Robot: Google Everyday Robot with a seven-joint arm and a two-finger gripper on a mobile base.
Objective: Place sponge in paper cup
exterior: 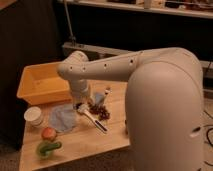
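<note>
With the gripper (80, 106) low over the table (95, 142), spread or pressed together I cannot tell, the sponge (98, 98) lies just beside it and the paper cup (34, 115) well beyond its other side, so it should centre squarely over the sponge before squeezing gently.

White paper cup (34, 116), pale-blue cloth (62, 118) and yellow-orange bin (39, 84) on the left; dark-red grapes (100, 111) right of the pale gripper (81, 106), which hangs over the tan wooden table (95, 145).

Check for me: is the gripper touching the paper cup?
Apart. The camera view shows the gripper at the right edge of the pale-blue cloth; the cloth lies between it and the paper cup.
</note>
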